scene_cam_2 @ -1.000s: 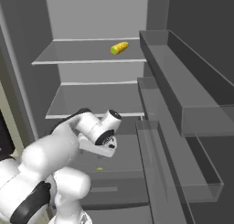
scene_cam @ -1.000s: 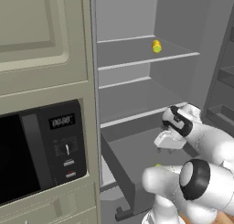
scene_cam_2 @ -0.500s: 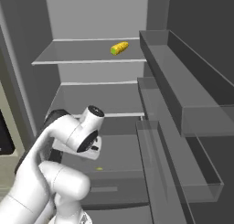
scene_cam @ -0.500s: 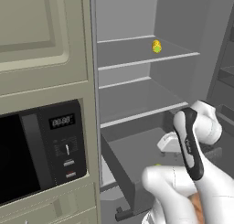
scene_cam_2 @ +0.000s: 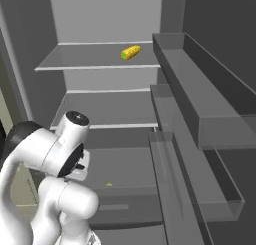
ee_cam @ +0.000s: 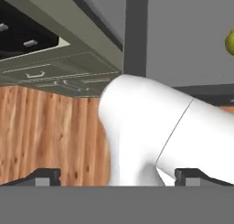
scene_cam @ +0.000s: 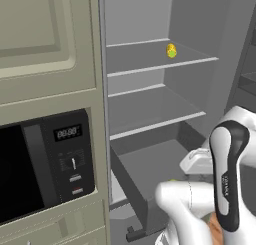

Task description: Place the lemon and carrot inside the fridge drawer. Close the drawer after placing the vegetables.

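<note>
- The tool [ee_cam: 118, 176] is spread wide, its two dark tips far apart at the bottom of the hand view with nothing between them. It carries no vegetable, which suits either a fresh pick-up or a push on the drawer front.
- The hand camera looks back across the robot's own white link toward the wooden floor [ee_cam: 50, 131] and the cabinet fronts. By that, the hand is pointed down by the open fridge drawer, probably because the arm is swinging round to a new target rather than reaching in.
- The fridge drawer [scene_cam_2: 132, 164] stands pulled out below the lowest shelf, its dark floor open from above. It has to stay this way until both items are inside, so closing looks premature.
- The lemon [scene_cam_2: 109, 184] appears as a small yellow-green speck lying on the drawer floor near the front, beside the arm. That half of the job looks done.
- I cannot tell where the carrot is; finding and fetching it is most likely the next step.
- To the left of the fridge, the microwave [scene_cam: 45, 169] sits in the cabinet column, no part of the task.
- Farthest back, a longer yellow oblong item [scene_cam_2: 130, 52] lies on the upper shelf [scene_cam_2: 75, 64], well apart from the drawer. It is neither vegetable and should be left there.
</note>
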You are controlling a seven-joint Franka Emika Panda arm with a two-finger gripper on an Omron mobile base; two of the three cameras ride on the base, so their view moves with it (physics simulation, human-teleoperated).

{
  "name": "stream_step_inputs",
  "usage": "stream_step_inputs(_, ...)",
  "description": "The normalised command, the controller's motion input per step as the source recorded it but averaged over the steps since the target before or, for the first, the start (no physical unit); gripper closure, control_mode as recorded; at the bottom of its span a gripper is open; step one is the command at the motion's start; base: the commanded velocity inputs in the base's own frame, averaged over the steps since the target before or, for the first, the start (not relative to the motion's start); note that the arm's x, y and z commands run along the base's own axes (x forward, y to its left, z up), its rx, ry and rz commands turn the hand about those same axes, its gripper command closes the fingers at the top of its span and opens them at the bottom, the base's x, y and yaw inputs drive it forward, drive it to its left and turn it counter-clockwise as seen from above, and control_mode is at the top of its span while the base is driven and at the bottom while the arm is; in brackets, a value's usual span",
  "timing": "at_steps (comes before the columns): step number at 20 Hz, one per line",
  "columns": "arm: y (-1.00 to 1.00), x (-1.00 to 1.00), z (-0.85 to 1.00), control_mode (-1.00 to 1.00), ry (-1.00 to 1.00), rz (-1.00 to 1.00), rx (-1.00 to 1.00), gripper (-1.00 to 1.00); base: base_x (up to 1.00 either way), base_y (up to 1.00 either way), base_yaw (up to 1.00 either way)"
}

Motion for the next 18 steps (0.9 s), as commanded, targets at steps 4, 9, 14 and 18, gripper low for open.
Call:
stream_step_inputs(4, 0.25, -0.55, 0.37, -1.0, -0.09, -0.06, -0.01, -1.0, 0.0, 0.0, 0.0)
stream_step_inputs(9, 0.15, 0.0, 0.0, -1.0, 0.0, 0.0, -0.02, -1.0, 0.0, 0.0, 0.0)
stream_step_inputs(14, 0.0, -0.09, -0.01, -1.0, -0.01, 0.0, 0.0, -1.0, 0.0, 0.0, 0.0)
stream_step_inputs(18, 0.0, 0.0, 0.0, 1.0, 0.0, 0.0, 0.0, -1.0, -0.91, 0.15, 0.0)
